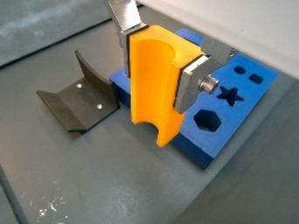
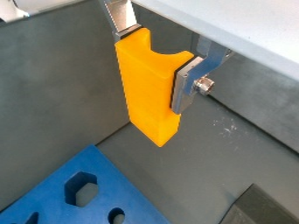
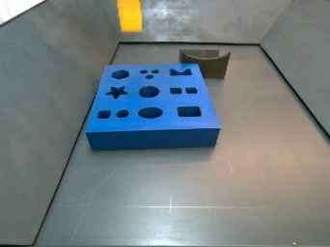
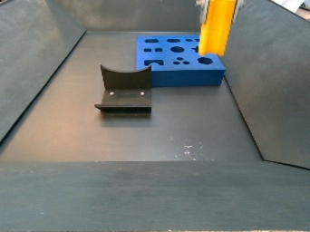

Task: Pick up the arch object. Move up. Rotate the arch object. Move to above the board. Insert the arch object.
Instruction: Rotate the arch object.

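Note:
My gripper (image 1: 160, 59) is shut on the arch object (image 1: 156, 83), a bright yellow block with orange-shaded sides. The silver fingers (image 1: 191, 80) clamp its two sides at the end with the curved hollow. In both wrist views it hangs long-axis down, clear of the floor; the gripper (image 2: 155, 57) and arch (image 2: 149, 87) show there too. The arch shows high up in both side views (image 3: 129, 13) (image 4: 217, 27). The blue board (image 3: 154, 137) lies flat on the floor, below and beside the arch (image 1: 205, 149) (image 2: 96, 166) (image 4: 182, 78).
The dark fixture (image 1: 76, 101) stands on the grey floor beside the board, also in both side views (image 3: 204, 60) (image 4: 121, 91). Grey walls enclose the floor on all sides.

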Controlling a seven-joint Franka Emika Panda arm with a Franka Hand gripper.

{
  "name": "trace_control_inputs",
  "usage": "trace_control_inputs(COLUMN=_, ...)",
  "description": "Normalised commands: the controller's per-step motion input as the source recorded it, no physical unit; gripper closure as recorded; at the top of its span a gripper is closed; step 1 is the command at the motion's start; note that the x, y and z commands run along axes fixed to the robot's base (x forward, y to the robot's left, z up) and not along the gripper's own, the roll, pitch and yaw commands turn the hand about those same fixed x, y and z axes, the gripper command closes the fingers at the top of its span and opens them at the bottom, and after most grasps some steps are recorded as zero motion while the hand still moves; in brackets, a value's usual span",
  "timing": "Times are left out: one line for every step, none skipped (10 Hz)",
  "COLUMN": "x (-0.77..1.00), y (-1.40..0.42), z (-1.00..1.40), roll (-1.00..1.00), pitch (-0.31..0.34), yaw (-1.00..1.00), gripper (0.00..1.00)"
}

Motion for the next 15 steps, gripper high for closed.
trace_control_inputs(x=0.02, y=0.0, z=-1.0, roll=-0.02, pitch=-0.035, yaw=0.01, gripper=1.0)
trace_control_inputs(x=0.02, y=0.0, z=-1.0, roll=-0.02, pitch=-0.038, yaw=0.01, gripper=1.0)
trace_control_inputs(x=0.02, y=0.0, z=-1.0, roll=-0.03, pitch=-0.038, yaw=0.01, gripper=1.0)
trace_control_inputs(x=0.02, y=0.0, z=-1.0, roll=-0.03, pitch=-0.039, yaw=0.01, gripper=1.0)
trace_control_inputs(x=0.02, y=0.0, z=-1.0, roll=-0.04, pitch=-0.038, yaw=0.01, gripper=1.0)
trace_control_inputs(x=0.02, y=0.0, z=-1.0, roll=-0.04, pitch=-0.041, yaw=0.01, gripper=1.0)
trace_control_inputs(x=0.02, y=0.0, z=-1.0, roll=-0.05, pitch=-0.044, yaw=0.02, gripper=1.0)
trace_control_inputs(x=0.03, y=0.0, z=-1.0, roll=-0.06, pitch=-0.044, yaw=0.02, gripper=1.0)
trace_control_inputs(x=0.03, y=-0.01, z=-1.0, roll=-0.06, pitch=-0.043, yaw=0.02, gripper=1.0)
trace_control_inputs(x=0.03, y=-0.01, z=-1.0, roll=-0.07, pitch=-0.044, yaw=0.02, gripper=1.0)
trace_control_inputs(x=0.03, y=-0.01, z=-0.89, roll=-0.07, pitch=-0.044, yaw=0.02, gripper=1.0)
trace_control_inputs(x=0.02, y=-0.01, z=-0.8, roll=-0.08, pitch=-0.044, yaw=0.02, gripper=1.0)
trace_control_inputs(x=0.02, y=-0.01, z=-0.68, roll=-0.08, pitch=-0.043, yaw=0.02, gripper=1.0)
trace_control_inputs(x=0.03, y=-0.01, z=-0.58, roll=-0.09, pitch=-0.044, yaw=0.02, gripper=1.0)
trace_control_inputs(x=0.0, y=0.0, z=0.0, roll=0.0, pitch=0.0, yaw=0.0, gripper=0.0)
